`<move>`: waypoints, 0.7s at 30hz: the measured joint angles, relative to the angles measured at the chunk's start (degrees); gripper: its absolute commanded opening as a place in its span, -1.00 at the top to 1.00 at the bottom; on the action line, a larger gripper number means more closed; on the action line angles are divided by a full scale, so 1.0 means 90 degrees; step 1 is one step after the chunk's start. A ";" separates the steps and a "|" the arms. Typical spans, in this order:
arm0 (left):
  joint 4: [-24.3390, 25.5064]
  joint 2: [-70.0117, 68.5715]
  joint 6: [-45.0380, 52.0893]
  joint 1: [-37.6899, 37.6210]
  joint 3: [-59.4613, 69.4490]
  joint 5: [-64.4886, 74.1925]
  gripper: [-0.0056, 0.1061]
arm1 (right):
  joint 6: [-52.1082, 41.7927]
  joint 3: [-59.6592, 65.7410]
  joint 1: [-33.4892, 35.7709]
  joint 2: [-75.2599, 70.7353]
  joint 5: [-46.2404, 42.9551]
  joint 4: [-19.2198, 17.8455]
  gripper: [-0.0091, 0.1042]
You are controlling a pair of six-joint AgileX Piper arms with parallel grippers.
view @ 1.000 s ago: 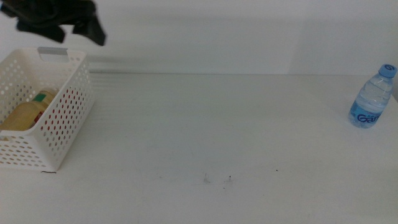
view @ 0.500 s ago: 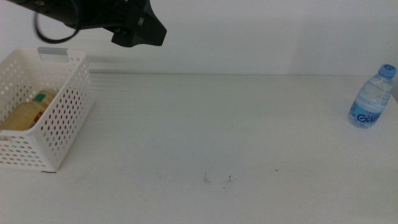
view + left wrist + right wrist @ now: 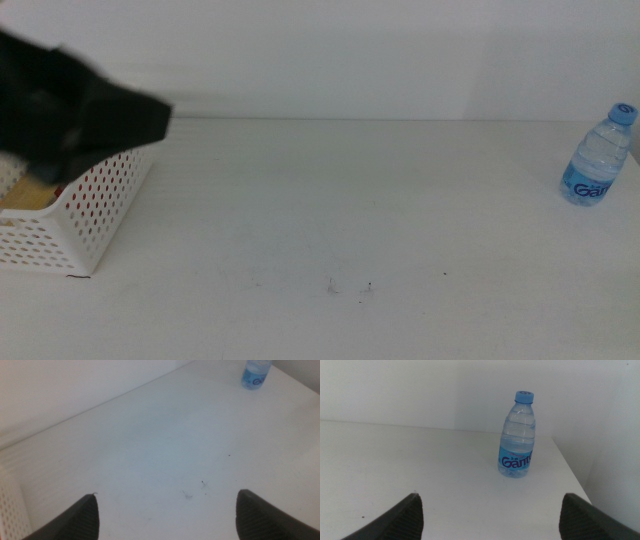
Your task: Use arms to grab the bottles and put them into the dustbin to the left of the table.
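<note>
**Water bottle upright at the table's right end, left arm blurred over the basket**

Middle view: the left arm (image 3: 70, 115) shows as a dark, blurred mass at the left edge, in front of the upper part of the dustbin (image 3: 95, 220). The dustbin, a white perforated basket, stands at the left end of the table (image 3: 330, 200). Through and over its wall a patch of yellow and some red show, though the arm covers most of what lies inside, so the things cannot be told apart with certainty. The water bottle (image 3: 598, 158), clear with a blue cap and blue label, stands upright near the table's right edge, well apart from the basket. A few tiny dark specks (image 3: 350, 289) mark the tabletop toward the front. The right arm does not show here.

Left wrist view: the left gripper (image 3: 167, 512) has its two dark jaws spread wide with nothing between them, only bare tabletop below. A sliver of the basket's perforated wall sits at the edge beside one jaw. The water bottle is far across the table, upright.

Right wrist view: the right gripper (image 3: 490, 515) also has its jaws released and wide apart, holding nothing. The water bottle stands upright ahead of it, near the table's corner, untouched and clear of both jaws.
</note>
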 measured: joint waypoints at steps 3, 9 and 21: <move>0.0054 -0.0493 -0.0137 0.0000 0.0329 -0.0010 -0.78 | 0.0000 0.0000 0.0000 0.0000 0.0000 0.0000 -0.80; -0.0041 -0.0932 -0.0181 -0.0077 0.0426 0.0027 -0.78 | 0.0000 0.0000 0.0000 0.0000 0.0000 0.0000 -0.80; -0.0177 -0.0949 -0.0091 -0.0298 0.0426 -0.0311 -0.78 | 0.0000 0.0000 0.0000 0.0000 0.0000 0.0000 -0.80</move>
